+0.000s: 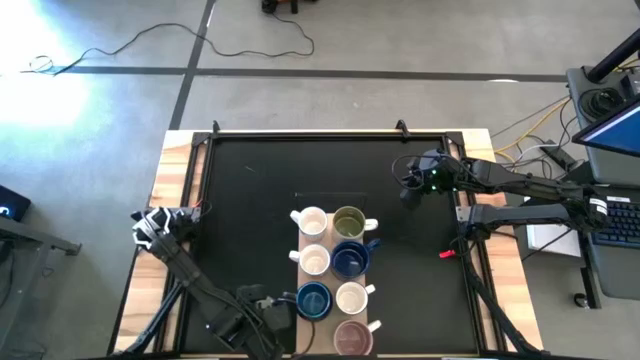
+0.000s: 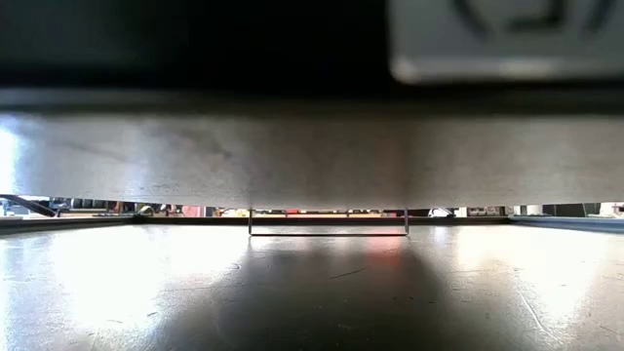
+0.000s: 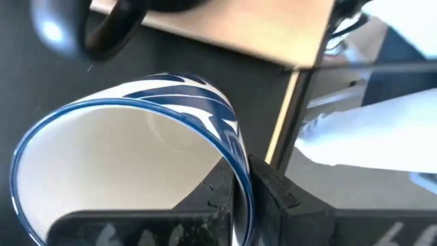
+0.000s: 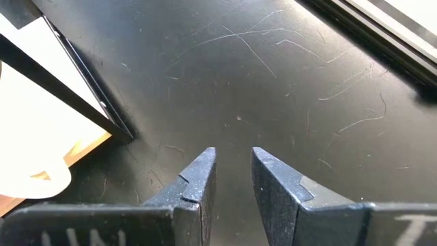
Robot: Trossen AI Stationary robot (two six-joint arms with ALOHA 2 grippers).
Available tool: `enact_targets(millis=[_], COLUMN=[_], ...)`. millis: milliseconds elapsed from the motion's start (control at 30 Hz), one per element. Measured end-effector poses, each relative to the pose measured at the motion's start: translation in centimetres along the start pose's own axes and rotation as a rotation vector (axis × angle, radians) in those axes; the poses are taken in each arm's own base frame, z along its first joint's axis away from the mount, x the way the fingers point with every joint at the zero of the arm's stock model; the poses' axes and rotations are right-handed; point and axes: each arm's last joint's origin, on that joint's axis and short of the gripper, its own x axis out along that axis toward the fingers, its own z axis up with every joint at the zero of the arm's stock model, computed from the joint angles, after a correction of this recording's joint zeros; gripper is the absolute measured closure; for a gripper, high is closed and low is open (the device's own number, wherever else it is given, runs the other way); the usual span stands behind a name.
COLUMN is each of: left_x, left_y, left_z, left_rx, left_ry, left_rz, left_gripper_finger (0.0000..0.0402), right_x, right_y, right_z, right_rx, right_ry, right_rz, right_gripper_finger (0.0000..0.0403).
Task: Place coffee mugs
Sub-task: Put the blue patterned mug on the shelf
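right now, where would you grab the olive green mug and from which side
By its rim, from above, I'd judge. The olive green mug stands upright, mouth open upward, with a cream mug close on one side and a dark blue mug just in front. A finger inside the wall on its handle side, toward the right gripper, seems freest.

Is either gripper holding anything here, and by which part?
The left gripper is shut on the rim wall of a blue-and-white mug. The right gripper holds nothing.

I count seven coffee mugs (image 1: 333, 265) grouped on the table (image 1: 250, 200): three white, one olive, two dark blue, one maroon inside. Two arms.
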Motion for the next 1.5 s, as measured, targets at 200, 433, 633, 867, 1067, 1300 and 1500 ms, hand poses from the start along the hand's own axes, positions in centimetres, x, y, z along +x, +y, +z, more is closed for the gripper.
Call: enact_targets(millis=[200, 433, 633, 867, 1067, 1300, 1500], left_x=[-0.7, -1.3, -1.4, -1.6, -1.0, -0.3, 0.1], left_y=[-0.5, -0.9, -1.0, -1.5, -1.8, -2.4, -2.1], left_z=[1.0, 2.0, 2.7, 3.5, 3.8, 4.3, 4.7], left_rx=[0.007, 0.006, 0.041, 0.036, 0.035, 0.088, 0.082], left_ry=[-0.056, -0.114, -0.138, -0.189, -0.185, -0.166, -0.156], left_rz=[-0.065, -0.128, -0.169, -0.241, -0.255, -0.252, -0.238], left_gripper_finger=[0.0393, 0.0393, 0.0393, 0.0393, 0.0393, 0.0393, 0.0393], right_x=[0.0, 0.0, 0.0, 0.0, 0.0, 0.0, 0.0], right_y=[0.0, 0.0, 0.0, 0.0, 0.0, 0.0, 0.0], right_z=[0.0, 0.0, 0.0, 0.0, 0.0, 0.0, 0.0], right_rx=[0.000, 0.000, 0.000, 0.000, 0.000, 0.000, 0.000], right_ry=[0.000, 0.000, 0.000, 0.000, 0.000, 0.000, 0.000], right_rz=[0.000, 0.000, 0.000, 0.000, 0.000, 0.000, 0.000], right_gripper_finger=[0.0319, 0.0319, 0.0319, 0.0319, 0.0319, 0.0319, 0.0319])
